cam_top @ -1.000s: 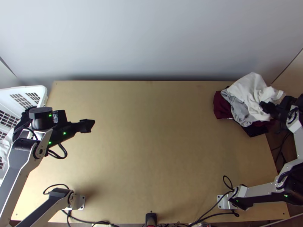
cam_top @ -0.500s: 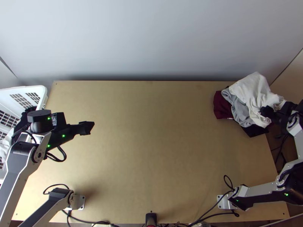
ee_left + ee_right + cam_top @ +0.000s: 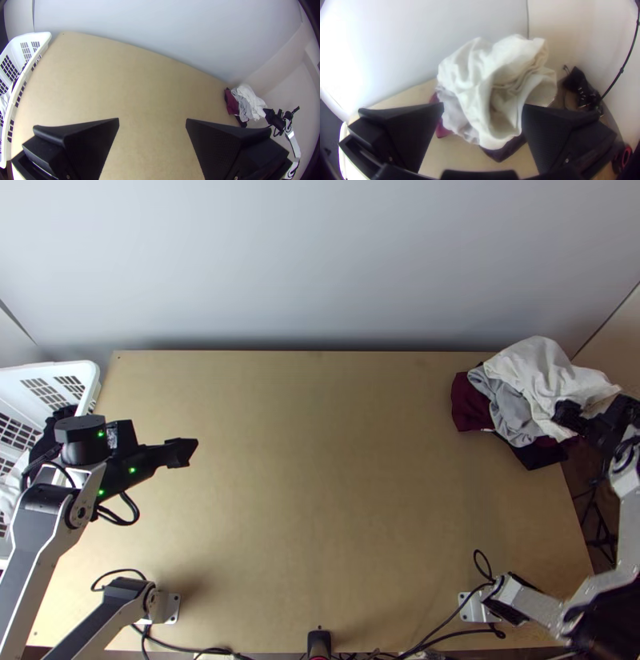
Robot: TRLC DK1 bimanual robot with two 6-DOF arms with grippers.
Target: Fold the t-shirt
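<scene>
At the table's far right corner, a white cloth [image 3: 536, 372] lies bunched over a grey cloth [image 3: 512, 412] and a maroon one [image 3: 468, 404]. My right gripper [image 3: 592, 413] is at the white cloth's near right side. In the right wrist view that gripper [image 3: 483, 106] is open, the rumpled white cloth [image 3: 470, 80] showing between and beyond its fingers, with loose folds and a hollow. Over the table's left part, away from the pile, my left gripper [image 3: 183, 452] holds nothing. The left wrist view shows this gripper [image 3: 152, 120] open above bare wood.
A white laundry basket [image 3: 80, 372] with dark and white cloths inside stands at the table's left edge. Bare tabletop [image 3: 320, 460] stretches between the arms. Dark cloth [image 3: 540, 456] pokes out under the pile. A wall rises behind the table's far edge.
The white cloth's right part now reaches farther right, and its outline has changed. My right gripper has shifted slightly and its arm has moved near the base. The left arm has barely moved.
</scene>
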